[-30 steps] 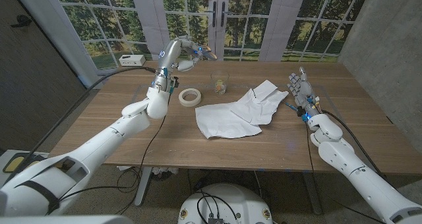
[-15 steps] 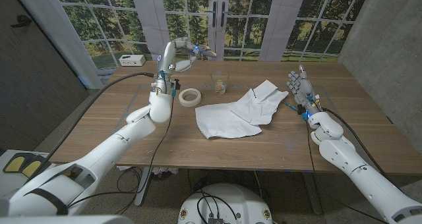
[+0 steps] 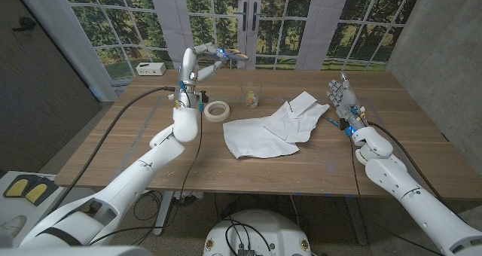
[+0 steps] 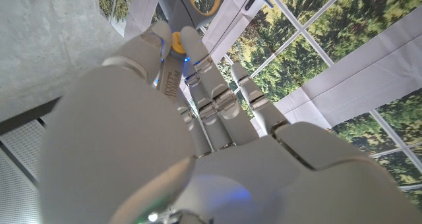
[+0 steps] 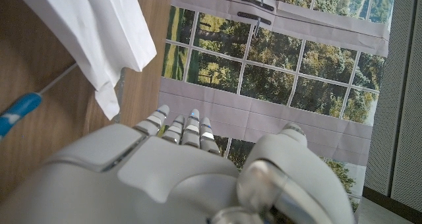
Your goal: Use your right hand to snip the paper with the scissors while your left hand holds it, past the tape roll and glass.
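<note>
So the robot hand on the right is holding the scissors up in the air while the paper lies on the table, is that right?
Not quite: it is the left robot hand that holds the scissors up, as the head view shows. The right robot hand holds nothing, its fingers apart. The paper does lie on the table.

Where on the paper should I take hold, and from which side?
Probably the crumpled, folded flap at the paper's right end: it stands up off the table, so fingers can get under it, while the left part lies flat. Come from the robot's right with the open right hand, since the left hand holds the scissors aloft.
</note>
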Robot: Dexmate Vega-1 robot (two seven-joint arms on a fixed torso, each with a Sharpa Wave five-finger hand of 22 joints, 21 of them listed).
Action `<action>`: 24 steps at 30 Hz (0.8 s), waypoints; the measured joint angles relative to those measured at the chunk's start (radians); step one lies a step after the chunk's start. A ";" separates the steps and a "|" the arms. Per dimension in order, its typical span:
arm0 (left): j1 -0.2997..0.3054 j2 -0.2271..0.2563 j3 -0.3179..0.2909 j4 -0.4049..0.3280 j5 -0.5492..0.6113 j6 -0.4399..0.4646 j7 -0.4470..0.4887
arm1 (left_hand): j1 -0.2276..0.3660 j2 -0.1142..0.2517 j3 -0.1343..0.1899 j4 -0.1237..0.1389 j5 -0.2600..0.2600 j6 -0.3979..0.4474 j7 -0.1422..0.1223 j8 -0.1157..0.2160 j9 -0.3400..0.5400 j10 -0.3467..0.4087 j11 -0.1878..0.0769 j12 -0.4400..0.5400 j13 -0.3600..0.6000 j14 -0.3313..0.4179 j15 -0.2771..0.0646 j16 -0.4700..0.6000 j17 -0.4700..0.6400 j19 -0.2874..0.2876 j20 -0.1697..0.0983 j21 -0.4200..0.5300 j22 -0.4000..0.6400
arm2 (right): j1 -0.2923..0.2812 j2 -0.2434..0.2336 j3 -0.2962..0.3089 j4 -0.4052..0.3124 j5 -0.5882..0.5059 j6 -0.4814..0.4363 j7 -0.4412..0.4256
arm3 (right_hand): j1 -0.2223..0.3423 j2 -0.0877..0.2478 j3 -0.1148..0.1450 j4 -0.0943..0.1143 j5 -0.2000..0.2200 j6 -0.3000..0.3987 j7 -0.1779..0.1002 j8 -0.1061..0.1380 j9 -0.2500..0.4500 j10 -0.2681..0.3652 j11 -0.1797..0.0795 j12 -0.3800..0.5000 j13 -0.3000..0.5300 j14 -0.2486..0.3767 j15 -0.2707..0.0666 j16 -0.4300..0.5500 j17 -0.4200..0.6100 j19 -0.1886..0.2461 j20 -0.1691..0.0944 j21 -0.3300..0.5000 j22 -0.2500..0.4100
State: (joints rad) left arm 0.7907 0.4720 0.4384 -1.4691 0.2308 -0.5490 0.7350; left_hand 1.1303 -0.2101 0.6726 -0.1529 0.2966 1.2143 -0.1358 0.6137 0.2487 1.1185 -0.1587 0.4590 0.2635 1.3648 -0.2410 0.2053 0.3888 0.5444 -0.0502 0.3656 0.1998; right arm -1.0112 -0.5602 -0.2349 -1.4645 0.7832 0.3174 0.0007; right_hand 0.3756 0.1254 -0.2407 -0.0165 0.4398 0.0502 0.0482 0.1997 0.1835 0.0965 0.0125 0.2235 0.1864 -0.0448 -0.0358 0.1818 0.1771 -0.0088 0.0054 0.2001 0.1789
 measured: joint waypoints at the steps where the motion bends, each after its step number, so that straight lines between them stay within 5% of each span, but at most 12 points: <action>1: 0.003 -0.002 -0.003 -0.004 -0.011 0.002 -0.009 | 0.001 -0.001 0.000 0.000 0.000 0.000 0.000 0.000 0.000 0.000 0.000 0.000 0.000 0.000 0.000 0.000 -0.003 0.000 0.000 0.000 0.000 | 0.000 0.000 0.000 -0.001 0.000 0.000 0.000 | 0.000 0.000 0.000 0.000 0.000 0.000 0.000 0.000 0.000 0.000 0.000 0.000 0.000 0.000 0.000 0.000 0.000 0.000 0.000 0.000 0.000; 6: 0.026 -0.011 -0.022 -0.033 -0.079 0.005 -0.068 | 0.017 0.012 0.000 0.000 0.000 -0.006 0.006 0.000 0.000 -0.002 -0.002 -0.008 0.000 -0.002 -0.002 0.000 -0.004 0.017 -0.002 0.005 0.002 | -0.003 0.000 0.001 -0.006 0.002 0.000 0.002 | 0.000 0.000 0.000 0.000 0.000 0.000 0.000 0.000 0.000 0.000 0.000 0.000 0.000 0.000 0.000 0.000 0.000 0.000 0.000 0.000 0.000; 9: 0.039 -0.018 -0.034 -0.047 -0.127 0.004 -0.108 | 0.017 0.012 -0.005 0.005 0.003 -0.006 0.006 0.000 0.000 -0.002 -0.002 -0.007 0.000 -0.004 -0.004 0.000 -0.007 0.047 -0.005 0.025 0.006 | -0.005 -0.001 0.002 -0.009 0.002 0.001 0.002 | 0.000 0.000 0.000 0.000 0.000 0.000 0.000 0.000 0.000 0.000 0.000 0.000 0.000 0.000 0.000 0.000 0.000 0.007 0.022 0.000 -0.002; 19: 0.062 -0.040 -0.059 -0.060 -0.214 -0.021 -0.188 | 0.014 0.015 -0.034 0.019 0.008 -0.011 0.029 -0.016 -0.014 -0.008 -0.007 -0.007 0.000 -0.009 -0.002 0.000 -0.032 0.256 -0.035 0.153 0.026 | -0.011 -0.003 0.003 -0.016 0.004 0.005 0.004 | 0.000 0.000 0.000 0.000 0.000 0.000 0.000 -0.004 0.000 0.000 0.000 0.000 0.000 0.000 0.000 0.000 0.000 0.007 0.029 0.000 -0.002; 24: 0.067 -0.051 -0.067 -0.055 -0.253 -0.039 -0.228 | 0.023 0.025 -0.055 0.018 0.008 -0.011 0.029 -0.033 -0.027 -0.009 -0.009 -0.007 0.000 -0.006 0.001 0.000 -0.045 0.372 -0.068 0.220 0.017 | -0.013 -0.006 0.005 -0.022 0.004 0.005 0.003 | 0.000 0.000 0.000 0.000 -0.004 0.000 0.000 -0.004 0.000 0.000 0.000 0.000 0.000 0.000 0.000 0.000 0.000 0.011 0.087 0.000 0.001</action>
State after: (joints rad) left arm 0.8580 0.4209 0.3714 -1.5243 -0.0222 -0.5882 0.5069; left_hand 1.1530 -0.1856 0.6180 -0.1350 0.3047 1.2034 -0.1067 0.5808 0.2221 1.1094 -0.1677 0.4523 0.2635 1.3587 -0.2399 0.2053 0.3437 0.9166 -0.1183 0.5853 0.2169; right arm -1.0246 -0.5661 -0.2304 -1.4861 0.7869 0.3221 0.0034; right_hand 0.3755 0.1253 -0.2408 -0.0164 0.4363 0.0501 0.0482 0.1958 0.1835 0.0964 0.0125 0.2235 0.1864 -0.0448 -0.0358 0.1818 0.1771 0.0018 0.0920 0.2001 0.1795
